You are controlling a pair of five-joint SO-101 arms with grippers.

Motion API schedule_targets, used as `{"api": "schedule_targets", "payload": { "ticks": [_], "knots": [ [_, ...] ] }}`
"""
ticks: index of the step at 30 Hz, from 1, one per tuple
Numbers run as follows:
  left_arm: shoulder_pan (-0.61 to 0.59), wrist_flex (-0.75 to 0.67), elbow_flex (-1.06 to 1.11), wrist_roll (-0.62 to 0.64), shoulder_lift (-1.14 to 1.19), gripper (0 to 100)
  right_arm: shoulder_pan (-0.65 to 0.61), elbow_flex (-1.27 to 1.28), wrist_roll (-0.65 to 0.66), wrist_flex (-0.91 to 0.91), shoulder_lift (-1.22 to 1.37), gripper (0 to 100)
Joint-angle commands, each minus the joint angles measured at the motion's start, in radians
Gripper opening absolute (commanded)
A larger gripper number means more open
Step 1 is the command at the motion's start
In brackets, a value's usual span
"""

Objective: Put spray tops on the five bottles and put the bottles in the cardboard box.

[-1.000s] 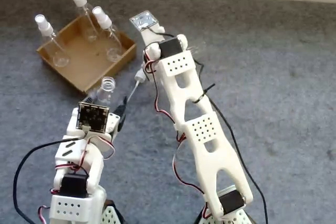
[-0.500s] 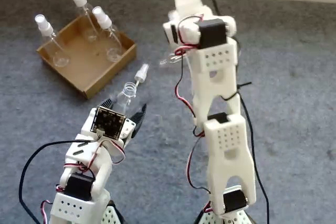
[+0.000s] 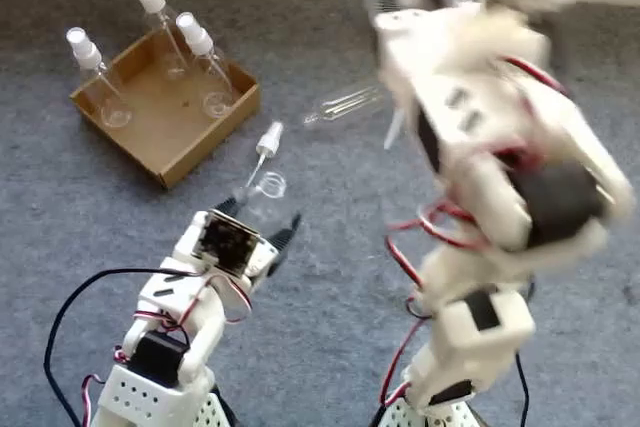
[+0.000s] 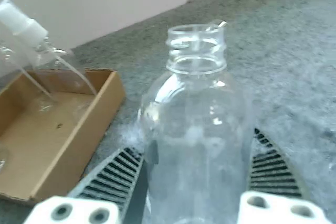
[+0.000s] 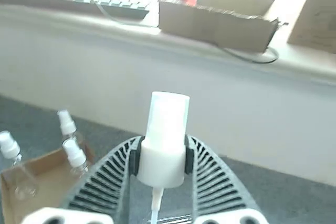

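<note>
My left gripper is shut on a clear uncapped bottle, whose open neck points forward, to the right of the cardboard box. The ribbed fingers press both sides of the bottle. A loose spray top lies on the carpet just beyond that neck. My right gripper is shut on a white spray top, held high above the table on the blurred right arm. Another uncapped bottle lies on its side near it. Three capped bottles stand in the box.
Grey carpet covers the table. The box sits at the far left, with open carpet to its right and around the lying bottle. A pale wall and a ledge with cartons lie behind the table.
The right arm swung away from the box, to the right and upward. The left gripper drew back with its bottle, shifting a little right. The loose spray top stayed on the carpet.
</note>
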Motion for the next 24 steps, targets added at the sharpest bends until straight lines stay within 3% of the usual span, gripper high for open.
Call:
{"api": "schedule_targets", "payload": {
  "ticks": [1, 6, 14, 24],
  "knots": [
    [0.081, 0.023, 0.021, 0.003, -0.004, 15, 0.091, 0.225, -0.015, 0.019, -0.259, 0.8],
    [0.140, 0.025, 0.021, 0.003, -0.005, 15, 0.099, 0.532, -0.015, 0.015, -0.541, 0.8],
    [0.377, 0.026, 0.021, 0.005, -0.005, 15, 0.099, 0.894, -0.015, -0.015, -0.803, 0.8],
    [0.504, 0.043, 0.021, 0.005, -0.004, 15, 0.099, 1.395, -0.015, -0.219, -1.032, 0.8]
  ]
}}
